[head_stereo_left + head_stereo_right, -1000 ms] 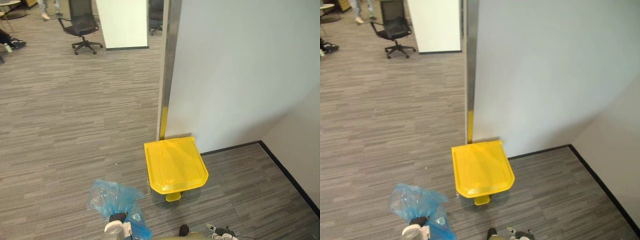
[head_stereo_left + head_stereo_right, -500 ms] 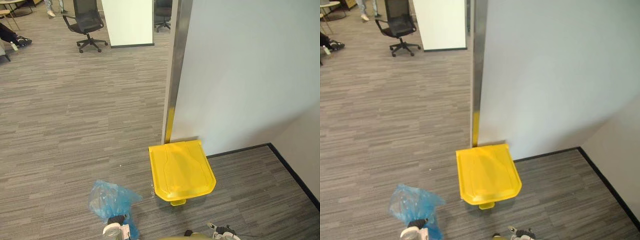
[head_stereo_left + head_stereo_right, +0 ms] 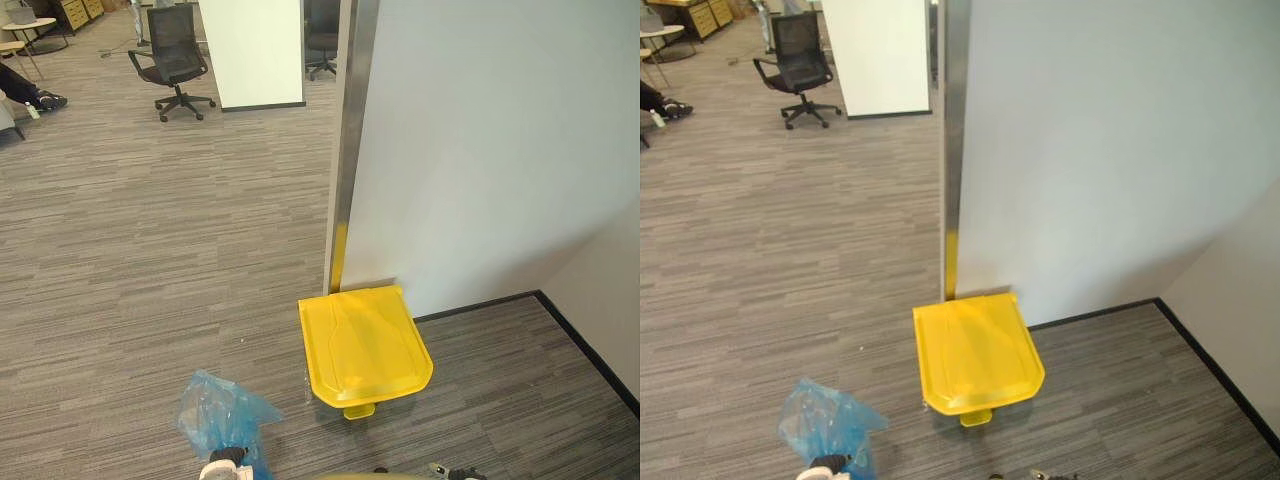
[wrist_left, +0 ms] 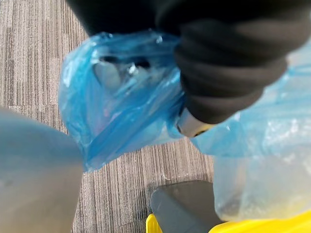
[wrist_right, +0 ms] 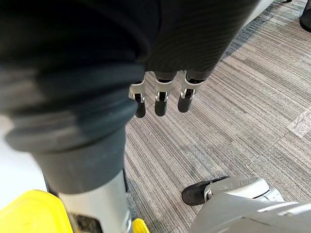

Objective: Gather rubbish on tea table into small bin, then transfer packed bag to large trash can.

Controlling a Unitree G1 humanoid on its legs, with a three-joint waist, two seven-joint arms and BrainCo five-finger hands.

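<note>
Two hands: you've got the left hand (image 3: 226, 462) at 7 o'clock in the head view, and the right hand (image 5: 184, 92) seen from its own wrist camera.
Left: it sits at the gathered neck of the blue bag (image 3: 225, 415). Plastic wraps round it in the wrist view, so I can't tell you the grip.
Right: fingers (image 5: 159, 104) straight and relaxed, hanging over the carpet (image 5: 233, 97), nothing in them.
Bin: yellow bin (image 3: 365, 345) at 6 o'clock in the head view, lid down flat, foot pedal (image 3: 357, 411) poking out at its near edge.
Bag: translucent and crumpled, with something pale inside, probably rubbish but too blurred to name. It's outside the yellow bin, at the bin's 8 o'clock, near it with a strip of carpet between.
Backing: the bin's far edge is right at the foot of the steel post (image 3: 350, 140) and the white wall (image 3: 480, 150), which runs off toward 3 o'clock.
Background: black office chair (image 3: 172, 55) at 11 o'clock, well apart from the bin. You'll also see a person's leg and shoe (image 3: 40, 98) at 10 o'clock by the edge, with a round table (image 3: 30, 25) beyond.
</note>
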